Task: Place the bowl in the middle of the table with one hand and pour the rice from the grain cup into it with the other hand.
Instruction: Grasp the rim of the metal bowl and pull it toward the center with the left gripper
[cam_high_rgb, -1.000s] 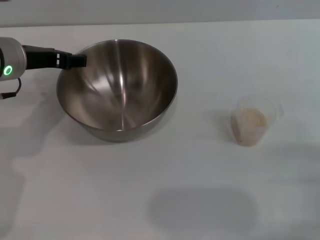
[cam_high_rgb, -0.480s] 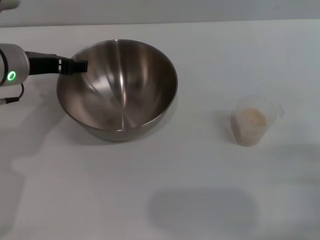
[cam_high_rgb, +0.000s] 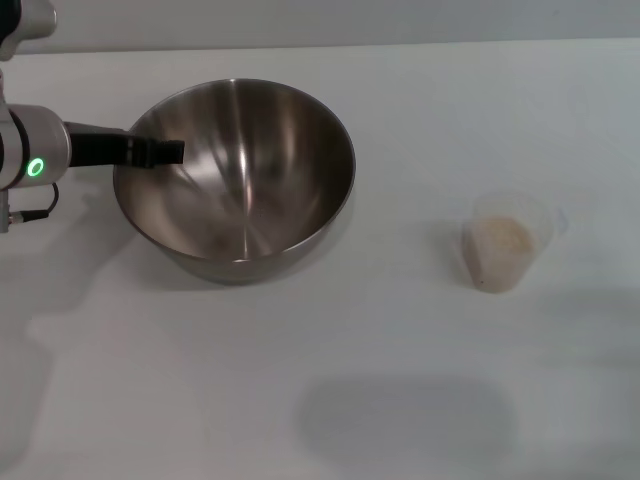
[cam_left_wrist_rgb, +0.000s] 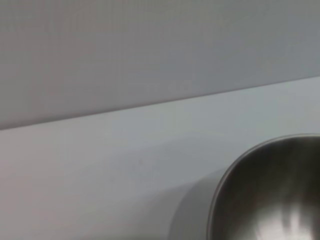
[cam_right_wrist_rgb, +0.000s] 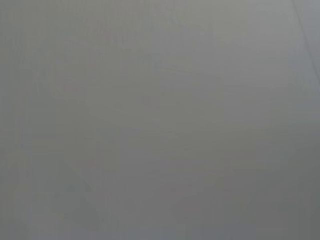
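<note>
steel bowl (cam_high_rgb: 235, 180) left of worktop (cam_high_rgb: 400, 400) centre; left gripper (cam_high_rgb: 165, 152) at rim, grip unclear; rice (cam_high_rgb: 500, 245) unpoured in grain cup (cam_high_rgb: 508, 242)

Left pincer (cam_high_rgb: 165, 152) tips' gap unclear; bowl (cam_left_wrist_rgb: 270, 195) cut by wrist view's edge.

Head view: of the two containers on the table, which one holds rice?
The grain cup, small and clear, on the robot's right, holds the rice. The steel bowl looks empty.
</note>
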